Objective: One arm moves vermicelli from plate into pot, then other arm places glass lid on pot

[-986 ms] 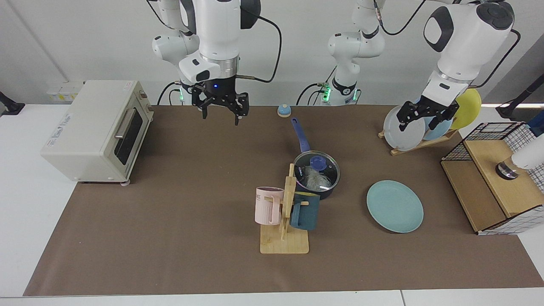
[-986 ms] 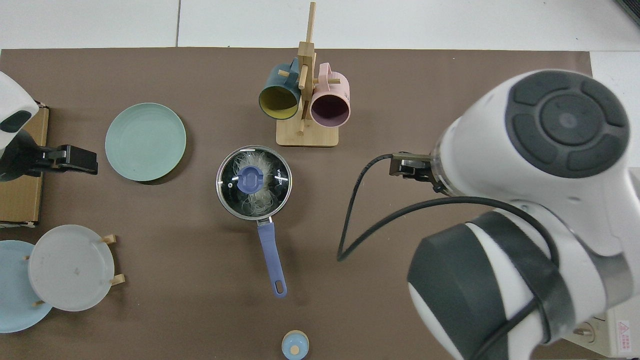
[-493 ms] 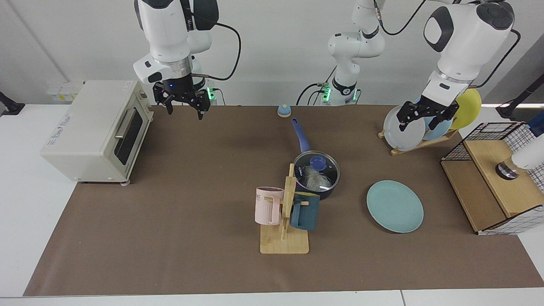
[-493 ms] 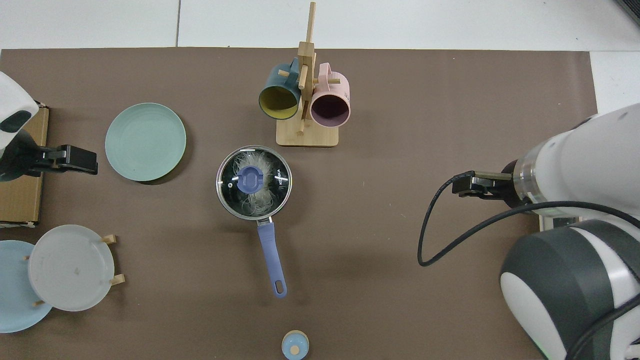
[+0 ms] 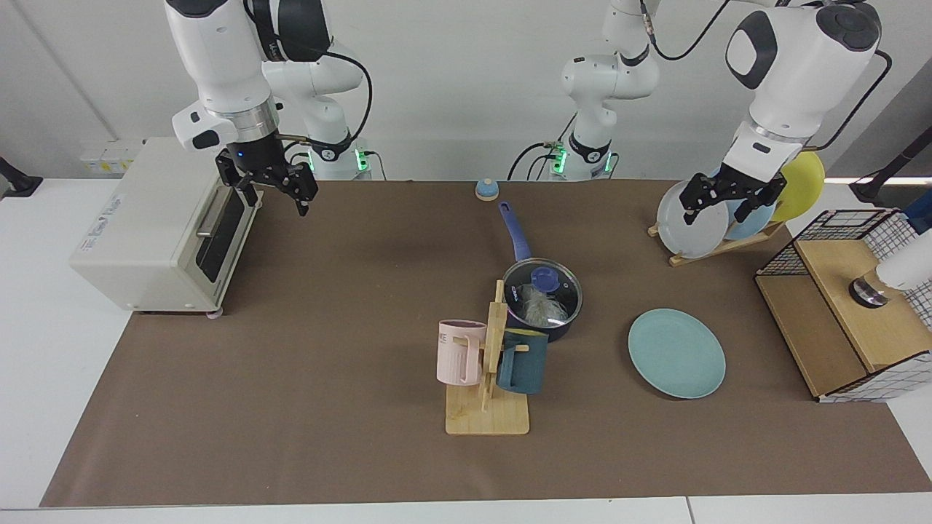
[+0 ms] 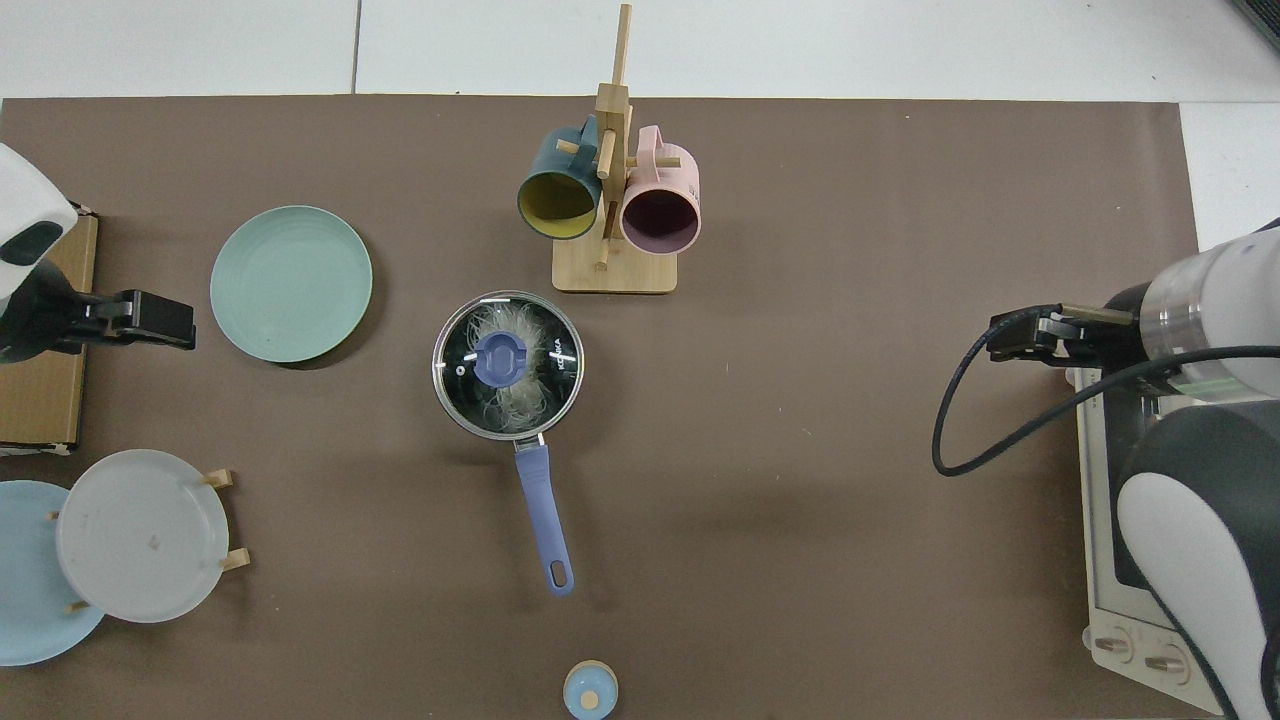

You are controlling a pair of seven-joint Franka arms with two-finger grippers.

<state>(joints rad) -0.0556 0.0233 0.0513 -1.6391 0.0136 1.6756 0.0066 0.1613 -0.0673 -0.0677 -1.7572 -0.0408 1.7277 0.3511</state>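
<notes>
Both grippers, left and right, hang fingers apart, far from lidded pot.

Right tool visible in the top view

Teal plate, navy pot with blue-knobbed lid, pink mug

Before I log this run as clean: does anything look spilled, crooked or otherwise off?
Nothing stands out. The glass lid sits level on the pot with the vermicelli inside, and the teal plate lies bare. No strands show on the mat. The right gripper hangs by the toaster oven, the left gripper by the plate rack.
</notes>
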